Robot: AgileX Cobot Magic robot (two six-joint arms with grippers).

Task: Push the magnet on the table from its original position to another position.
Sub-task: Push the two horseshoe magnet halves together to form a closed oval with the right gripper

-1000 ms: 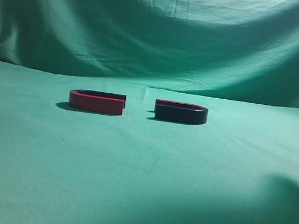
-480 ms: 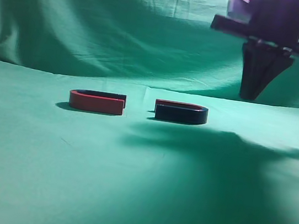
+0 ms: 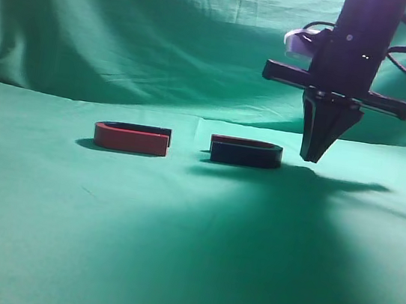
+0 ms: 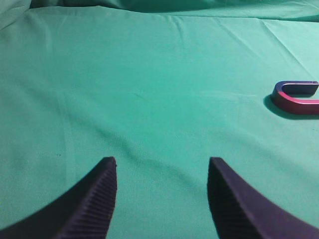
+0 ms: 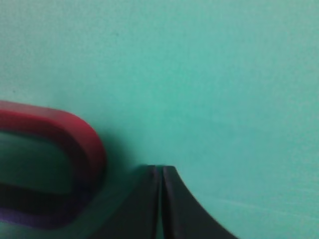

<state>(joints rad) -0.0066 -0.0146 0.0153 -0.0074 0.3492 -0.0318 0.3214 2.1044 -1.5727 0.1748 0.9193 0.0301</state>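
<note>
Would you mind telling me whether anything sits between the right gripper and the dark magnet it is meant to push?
Nothing visible does. The right gripper, jaws shut, hangs just beside the curved end of the magnet, with only bare table between them. The red-faced magnet lies on the far side.

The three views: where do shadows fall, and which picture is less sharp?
Exterior view: the right end effector and its arm cast a broad dark shadow over the table, reaching the magnet. Left wrist view: evenly lit and fairly sharp, the left end effector open, the red-faced magnet throwing a small shadow. Right wrist view: soft and blurred, with shadow beside the magnet's curved end.
</note>
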